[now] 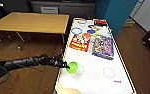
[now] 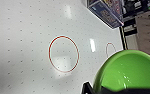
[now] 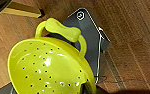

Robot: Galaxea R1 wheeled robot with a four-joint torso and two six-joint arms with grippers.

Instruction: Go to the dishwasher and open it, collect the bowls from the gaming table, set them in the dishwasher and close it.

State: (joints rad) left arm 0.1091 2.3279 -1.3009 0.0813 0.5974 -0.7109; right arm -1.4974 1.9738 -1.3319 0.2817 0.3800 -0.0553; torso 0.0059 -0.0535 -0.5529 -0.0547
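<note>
A green bowl (image 1: 72, 67) is seen at the near left edge of the white gaming tabletop (image 1: 96, 75), pinched at its rim by the fingers of the left gripper (image 1: 65, 65). A second, perforated yellow-green bowl (image 3: 48, 67) is seen close before the right wrist; whether it is gripped cannot be told. A one-sided rim hold is judged marginal: tilting could free the bowl over the tabletop.

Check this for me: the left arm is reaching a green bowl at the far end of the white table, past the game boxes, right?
Not quite. The left gripper meets the green bowl at the near end of the white table, on its left edge; the game boxes lie farther away. The head view shows this.
</note>
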